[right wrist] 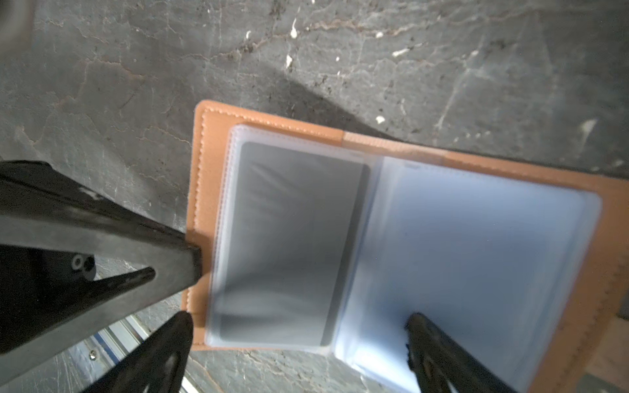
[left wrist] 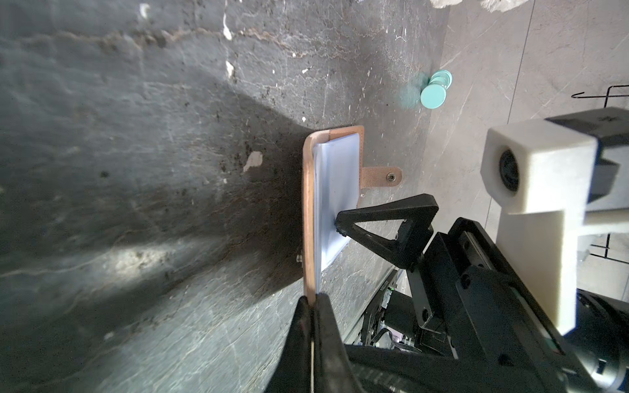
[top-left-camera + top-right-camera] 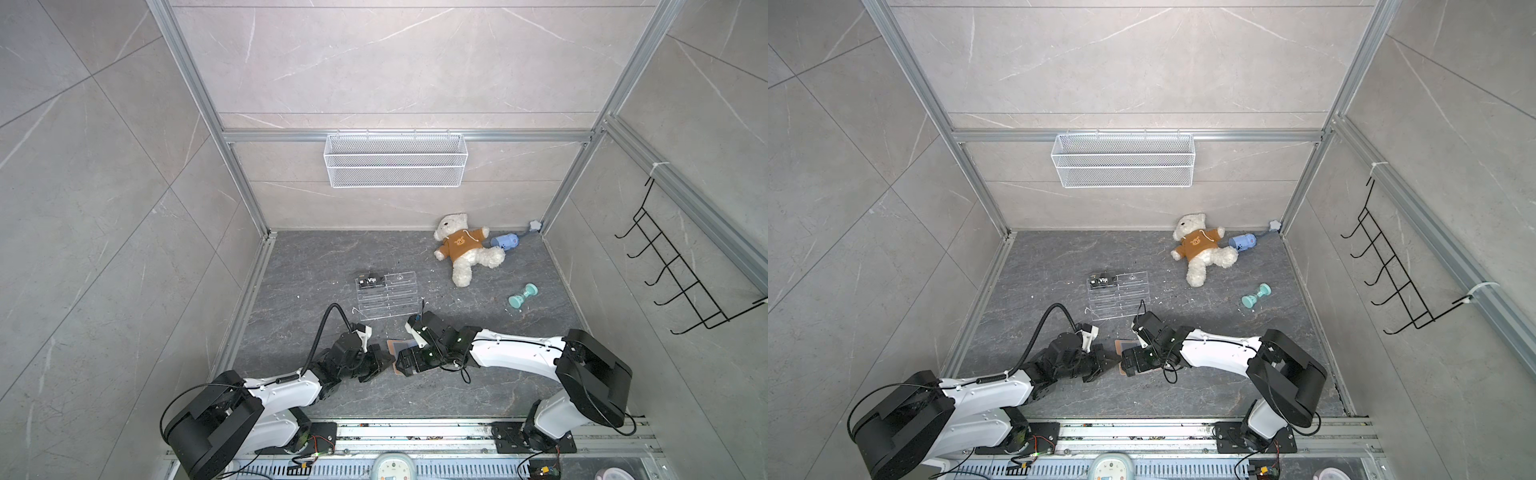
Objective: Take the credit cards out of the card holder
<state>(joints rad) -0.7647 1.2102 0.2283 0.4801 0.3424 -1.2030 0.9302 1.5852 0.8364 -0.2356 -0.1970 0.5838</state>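
Now card holder (image 1: 218,136) lies open on bench (image 1: 102,85), between both arms. Left tool (image 2: 312,299) closed, pinching tan cover edge, likely anchoring holder so it can't slide. Right tool (image 1: 296,321) wide open, gripping nothing. One fingertip (image 2: 342,221) presses pale blue sleeves (image 1: 476,255), seemingly to flatten pages. Dark credit card (image 1: 292,238) sits inside exposed sleeve, not yet pulled. Another card (image 3: 371,281) rests on clear rack (image 3: 386,299).

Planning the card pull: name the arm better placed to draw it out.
Right, likely. The right gripper hangs open over the sleeved credit card; the left gripper is shut on the card holder.
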